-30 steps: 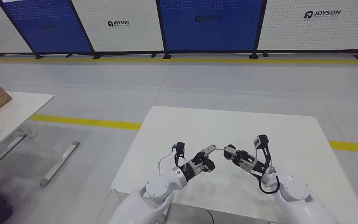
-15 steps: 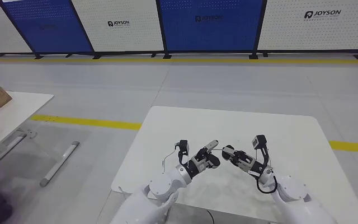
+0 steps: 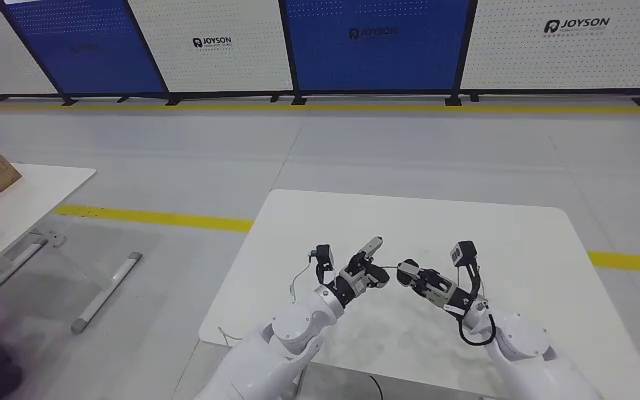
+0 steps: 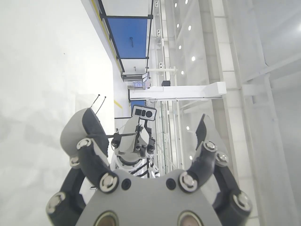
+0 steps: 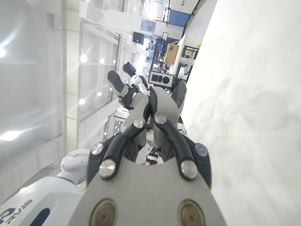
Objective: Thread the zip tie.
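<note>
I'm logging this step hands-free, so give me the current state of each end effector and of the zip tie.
Left end effector: open, fingers spread wide.
Right end effector: shut on the zip tie.
Zip tie: held above the table, its strand running from the right end effector to one left finger; whether it is threaded cannot be told.

Left arm and right arm are glossy, rounded white shells. Left gripper has a grey metal palm, black linkage bars with shiny silver screws, and grey fingers faced with black pads. Right gripper is the same build. Each wrist carries a little camera box plus a thin cable, and the robot's body shell has dark lettering.
</note>
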### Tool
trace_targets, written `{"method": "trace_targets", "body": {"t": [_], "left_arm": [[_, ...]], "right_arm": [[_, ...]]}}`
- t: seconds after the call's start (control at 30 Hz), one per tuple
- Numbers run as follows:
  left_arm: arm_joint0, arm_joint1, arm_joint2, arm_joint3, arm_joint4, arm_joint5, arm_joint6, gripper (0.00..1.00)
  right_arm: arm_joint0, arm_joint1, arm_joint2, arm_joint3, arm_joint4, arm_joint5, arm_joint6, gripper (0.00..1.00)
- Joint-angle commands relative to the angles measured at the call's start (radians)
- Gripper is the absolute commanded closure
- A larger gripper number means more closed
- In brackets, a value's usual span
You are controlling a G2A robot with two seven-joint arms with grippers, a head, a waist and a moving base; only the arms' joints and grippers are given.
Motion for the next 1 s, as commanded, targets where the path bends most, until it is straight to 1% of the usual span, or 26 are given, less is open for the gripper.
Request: {"method": "trace_targets", "body": {"t": [0.0, 0.1, 0.13, 0.17, 0.23, 0.27, 0.3, 0.43, 0.53, 0.97], "left_arm": [[0.003, 0.000, -0.001, 0.008, 0.006, -0.009, -0.001, 0.00], [0.005, 0.000, -0.008, 0.026, 0.026, -0.032, 0.011, 0.00], [0.006, 0.000, -0.006, 0.029, 0.027, -0.033, 0.007, 0.28], [0.006, 0.000, -0.007, 0.030, 0.025, -0.034, 0.001, 0.61], [0.009, 0.000, -0.008, 0.034, 0.027, -0.039, -0.008, 0.89], [0.010, 0.000, -0.007, 0.036, 0.031, -0.041, -0.014, 0.96], [0.011, 0.000, -0.006, 0.039, 0.033, -0.043, -0.020, 1.00], [0.013, 0.000, -0.003, 0.044, 0.043, -0.049, -0.037, 1.00], [0.014, -0.001, 0.000, 0.043, 0.061, -0.048, -0.035, 1.00], [0.011, -0.002, -0.008, 0.051, 0.053, -0.060, -0.061, 1.00]], "right_arm": [[0.000, 0.000, 0.000, 0.000, 0.000, 0.000, 0.000, 1.00], [0.000, 0.000, 0.000, 0.000, 0.000, 0.000, 0.000, 1.00], [0.000, 0.000, 0.000, 0.000, 0.000, 0.000, 0.000, 1.00], [0.000, 0.000, 0.000, 0.000, 0.000, 0.000, 0.000, 1.00], [0.000, 0.000, 0.000, 0.000, 0.000, 0.000, 0.000, 1.00], [0.000, 0.000, 0.000, 0.000, 0.000, 0.000, 0.000, 1.00], [0.000, 0.000, 0.000, 0.000, 0.000, 0.000, 0.000, 1.00], [0.000, 0.000, 0.000, 0.000, 0.000, 0.000, 0.000, 1.00], [0.000, 0.000, 0.000, 0.000, 0.000, 0.000, 0.000, 1.00], [0.000, 0.000, 0.000, 0.000, 0.000, 0.000, 0.000, 1.00]]}}
